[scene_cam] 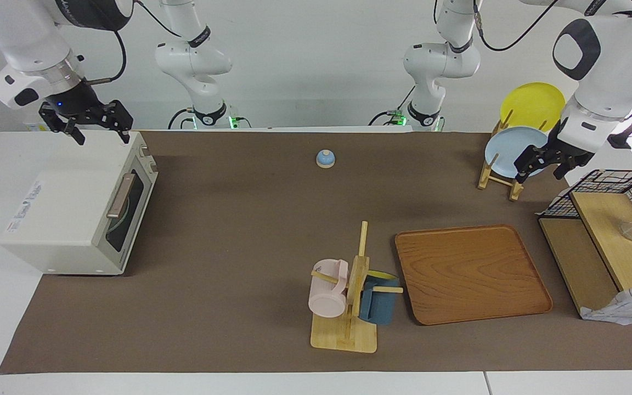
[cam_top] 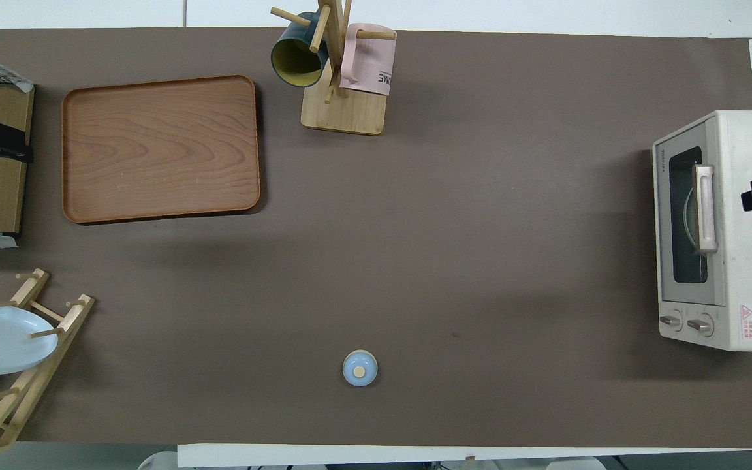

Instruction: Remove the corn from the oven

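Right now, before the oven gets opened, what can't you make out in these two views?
- Corn: not visible in either view; the oven's dark glass door is shut and hides the inside.
- Right tool: over the oven in the facing view; the overhead view's edge cuts it off.
- Left tool: in front of the plate rack, covering part of the blue plate.

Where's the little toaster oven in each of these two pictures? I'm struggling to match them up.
Facing view: the oven sits at the picture's left edge, door shut, with the right gripper above its top.
Overhead view: the oven sits at the picture's right edge, door shut.
Shared landmark: the small blue bell on the brown mat, nearer the robots than the oven.
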`<state>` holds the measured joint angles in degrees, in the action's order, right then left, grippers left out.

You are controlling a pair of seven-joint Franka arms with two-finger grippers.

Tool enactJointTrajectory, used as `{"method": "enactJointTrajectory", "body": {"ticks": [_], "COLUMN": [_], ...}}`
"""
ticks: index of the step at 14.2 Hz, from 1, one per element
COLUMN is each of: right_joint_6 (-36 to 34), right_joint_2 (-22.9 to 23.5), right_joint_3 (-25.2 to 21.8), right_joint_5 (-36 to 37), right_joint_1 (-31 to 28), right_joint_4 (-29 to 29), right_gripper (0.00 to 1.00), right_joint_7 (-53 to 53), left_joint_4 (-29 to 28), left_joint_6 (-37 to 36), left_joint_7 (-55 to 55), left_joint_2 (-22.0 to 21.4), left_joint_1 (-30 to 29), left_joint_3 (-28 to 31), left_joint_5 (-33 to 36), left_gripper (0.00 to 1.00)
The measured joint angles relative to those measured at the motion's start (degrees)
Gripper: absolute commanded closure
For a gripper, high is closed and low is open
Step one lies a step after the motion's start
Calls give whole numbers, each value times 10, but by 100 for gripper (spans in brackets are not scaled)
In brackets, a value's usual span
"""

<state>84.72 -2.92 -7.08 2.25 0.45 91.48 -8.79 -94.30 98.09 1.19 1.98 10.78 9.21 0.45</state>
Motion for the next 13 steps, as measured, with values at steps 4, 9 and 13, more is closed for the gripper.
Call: {"method": "enactJointTrajectory", "body": {"ticks": [4,9,13], "right_joint_6": [-1,-8,9], "right_joint_2": [0,0,0], "right_joint_3": [-1,-1,9], "right_joint_5": [0,0,0], "right_joint_1": [0,1,2], "right_joint_4": [0,1,21], "right_gripper": [0,42,100], "right_joint_7": [0,0,1], "left_joint_4": [0,0,0], "left_joint_6": [0,0,0], "left_joint_7": [0,0,0], "left_joint_2": [0,0,0], "left_joint_1": [0,0,0], "left_joint_3": [0,0,0], "left_joint_5": [0,0,0], "left_gripper": [0,0,0]}}
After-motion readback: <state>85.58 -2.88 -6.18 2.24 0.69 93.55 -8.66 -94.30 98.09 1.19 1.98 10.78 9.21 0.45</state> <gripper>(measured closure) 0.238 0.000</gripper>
